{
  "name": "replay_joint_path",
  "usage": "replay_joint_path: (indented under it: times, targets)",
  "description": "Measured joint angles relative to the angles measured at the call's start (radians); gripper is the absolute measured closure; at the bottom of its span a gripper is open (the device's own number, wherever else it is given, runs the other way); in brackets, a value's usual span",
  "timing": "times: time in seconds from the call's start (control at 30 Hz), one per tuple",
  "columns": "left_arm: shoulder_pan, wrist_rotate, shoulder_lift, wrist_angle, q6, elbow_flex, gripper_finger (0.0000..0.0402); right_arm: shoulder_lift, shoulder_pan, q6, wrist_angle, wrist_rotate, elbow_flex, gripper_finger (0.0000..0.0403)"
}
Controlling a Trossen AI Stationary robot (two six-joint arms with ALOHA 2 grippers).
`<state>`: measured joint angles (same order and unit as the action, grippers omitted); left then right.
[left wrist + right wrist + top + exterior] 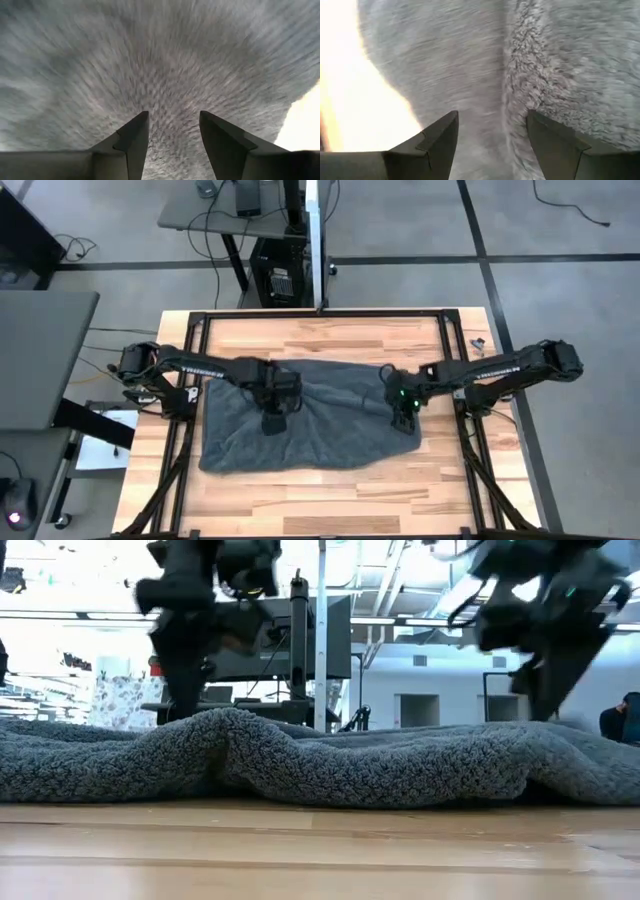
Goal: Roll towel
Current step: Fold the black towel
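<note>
The towel (320, 415) lies spread across the middle of the tabletop (330, 500), dark grey and rumpled, reaching from about nine o'clock to three o'clock in the high view. Its far edge runs fairly straight; its near edge bows out toward six o'clock. Bare wood shows all round it, widest along the near side.

The left hand (272, 420) hangs over the towel's left half, at about nine o'clock from the cloth's middle. In the left wrist view its two fingers (131, 145) stand apart with only terry pile showing between them — open, nothing gripped. Whether the tips touch the cloth I cannot tell.

The right hand (405, 418) is over the towel's right part, near the edge at about three o'clock. Its fingers (440, 142) are also spread, with a raised fold of towel (520, 100) running between them (not pinched by either one), and bright tabletop (365, 100) beside the cloth's edge.

From the low view the towel (320, 760) lies in soft humps along the wood — one ridge left of centre, a broader swell to the right — with the left arm (190, 630) and right arm (560, 630) coming down behind it.
</note>
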<state>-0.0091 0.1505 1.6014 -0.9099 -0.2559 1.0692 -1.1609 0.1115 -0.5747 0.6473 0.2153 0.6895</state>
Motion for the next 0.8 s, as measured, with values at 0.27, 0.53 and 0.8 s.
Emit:
replay_joint_path:
  times: [0.27,0.53,0.8]
  targets:
    - [0.03,0.001,-0.001,0.005,0.196,-0.108,0.0244,0.127,0.272,-0.793,0.136,-0.118,0.0,0.0189]
    - [0.105,0.039,-0.001,0.123,0.305,-0.111,0.0245,0.032,0.479,-1.108,0.156,-0.228,-0.068,0.0189]
    - [0.111,0.059,-0.001,0.072,0.293,-0.111,0.0245,-0.123,0.473,-1.021,-0.115,-0.264,-0.172,0.0192]
